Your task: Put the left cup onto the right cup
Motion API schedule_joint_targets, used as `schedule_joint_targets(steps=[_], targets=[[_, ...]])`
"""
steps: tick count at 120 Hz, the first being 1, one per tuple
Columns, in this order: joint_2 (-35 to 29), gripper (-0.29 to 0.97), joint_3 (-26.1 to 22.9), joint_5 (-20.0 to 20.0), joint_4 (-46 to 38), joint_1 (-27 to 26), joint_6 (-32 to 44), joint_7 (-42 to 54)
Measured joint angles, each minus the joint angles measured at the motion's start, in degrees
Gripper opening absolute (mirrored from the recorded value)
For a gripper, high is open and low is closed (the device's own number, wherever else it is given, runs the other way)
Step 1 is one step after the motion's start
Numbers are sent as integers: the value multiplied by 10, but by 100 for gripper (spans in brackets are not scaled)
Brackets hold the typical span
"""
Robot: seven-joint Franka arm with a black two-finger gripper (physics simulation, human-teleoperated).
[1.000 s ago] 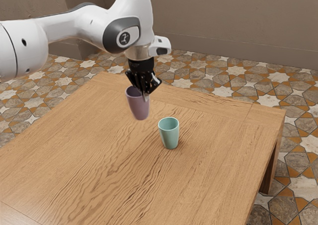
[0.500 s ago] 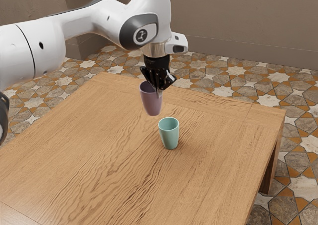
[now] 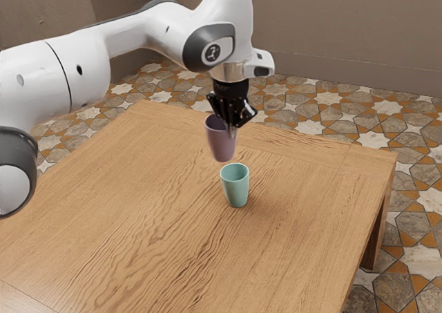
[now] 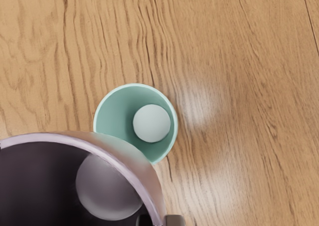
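A mauve cup (image 3: 220, 141) hangs in the air, with my black gripper (image 3: 231, 119) shut on its rim. It is a little above the teal cup (image 3: 235, 184) and slightly toward the exterior view's left of it. The teal cup stands upright on the wooden table (image 3: 138, 209). In the wrist view the mauve cup (image 4: 75, 178) is large and blurred under my hand, and its rim overlaps the edge of the teal cup (image 4: 135, 121), whose inside I look down into.
The table's far edge (image 3: 304, 144) and its corner at the exterior view's right (image 3: 390, 168) lie beyond the cups. A tiled floor (image 3: 407, 133) surrounds the table. Open wood lies all around the teal cup.
My arm has carried the mauve cup toward the exterior view's right, from well aside of the teal cup to nearly above it. The teal cup has stayed put.
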Motion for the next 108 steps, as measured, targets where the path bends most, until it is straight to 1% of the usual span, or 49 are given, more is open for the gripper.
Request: schedule_joint_targets(steps=[40,70,108], targets=[[35,-11,-1,1,27,3,-4,2],[71,-11,-9,1,66,10,-6,4],[103,-11,-20,1,87,23,-7,6]])
